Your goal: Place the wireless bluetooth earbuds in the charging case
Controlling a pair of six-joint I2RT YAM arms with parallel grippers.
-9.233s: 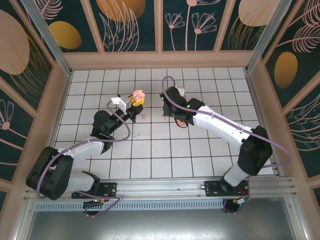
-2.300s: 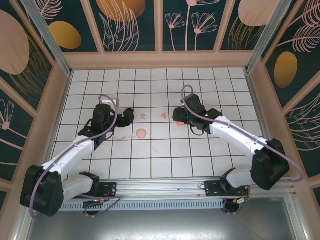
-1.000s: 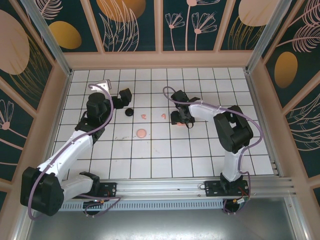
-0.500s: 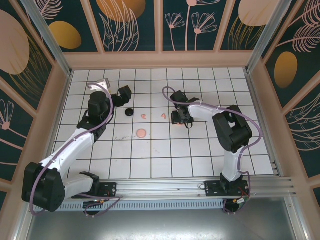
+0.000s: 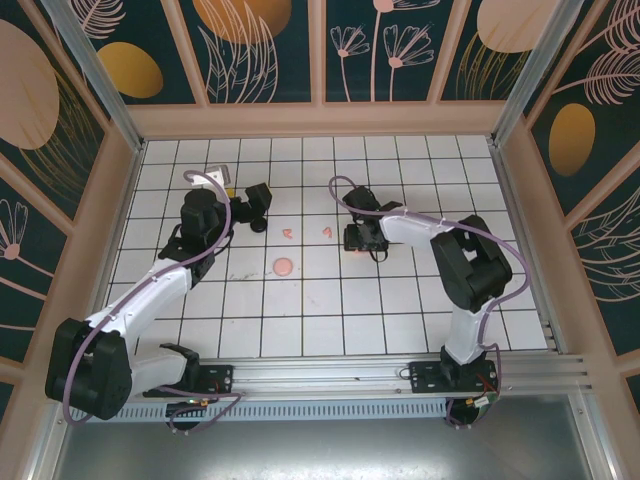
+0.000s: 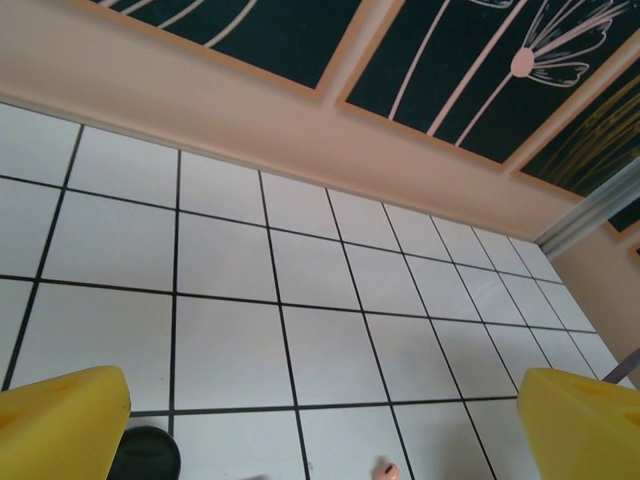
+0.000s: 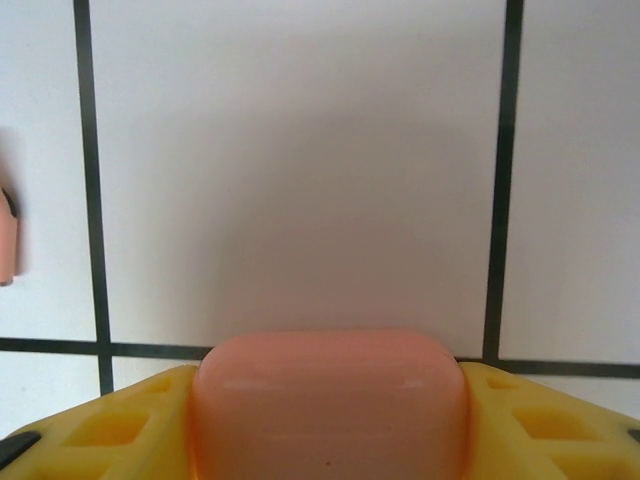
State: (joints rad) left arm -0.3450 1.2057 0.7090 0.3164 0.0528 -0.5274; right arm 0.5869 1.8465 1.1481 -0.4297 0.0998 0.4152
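Two tiny coral-pink earbuds [image 5: 287,232] [image 5: 327,231] lie apart on the white grid near the middle. My right gripper [image 5: 358,240] sits low just right of them, shut on a coral-pink charging case [image 7: 330,400] pressed between its yellow fingers [image 7: 90,430]. One earbud [image 7: 5,235] shows at that view's left edge. My left gripper [image 5: 258,203] hovers open to the left of the earbuds, its yellow fingers [image 6: 60,425] wide apart, with an earbud tip [image 6: 385,470] at the bottom edge between them.
A small black round object [image 5: 258,226] lies just under the left gripper, and shows again [image 6: 145,455] beside its left finger. A coral-pink disc [image 5: 284,266] rests nearer the arms. Wooden walls [image 5: 320,120] ring the tiled floor.
The right gripper's jaws have widened and now hold the coral case. The left gripper has moved a little left and opened wide. Earbuds and disc have not moved.
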